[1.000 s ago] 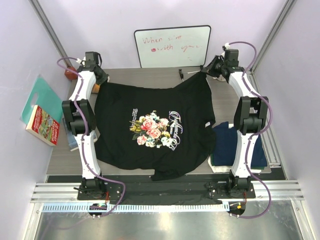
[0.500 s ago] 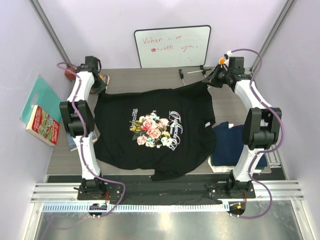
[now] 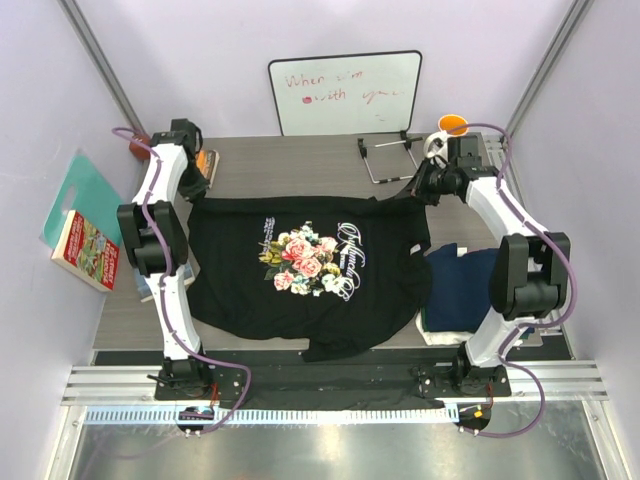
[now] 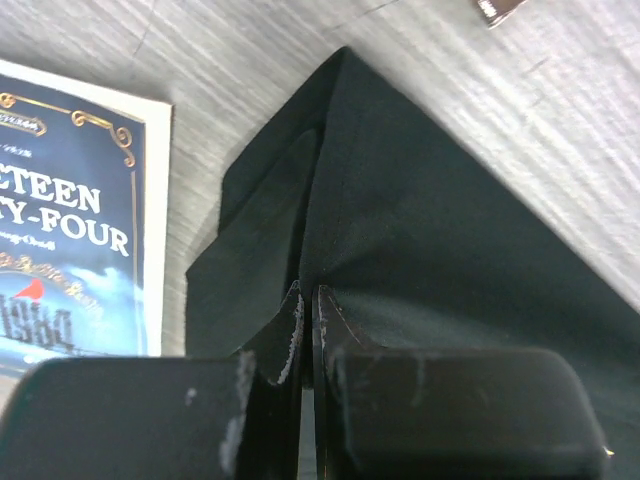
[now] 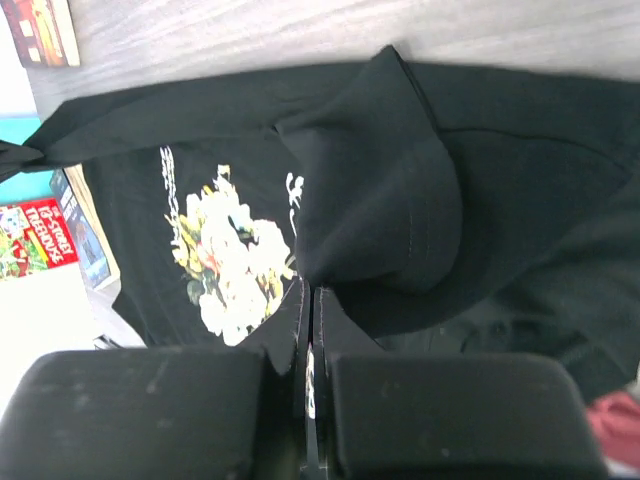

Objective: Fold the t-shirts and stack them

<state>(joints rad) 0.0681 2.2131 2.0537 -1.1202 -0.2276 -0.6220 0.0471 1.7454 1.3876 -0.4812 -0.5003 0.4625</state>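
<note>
On table, floral black t-shirt [image 3: 310, 270]

My overhead camera looks down from behind the arm bases across the whole table [image 3: 300, 160]. My left wrist camera peers past the left gripper [image 4: 305, 297], very close to the cloth. The right one looks past the right gripper [image 5: 308, 297] from farther back. All three share the black t-shirt [image 3: 240, 285].
</note>
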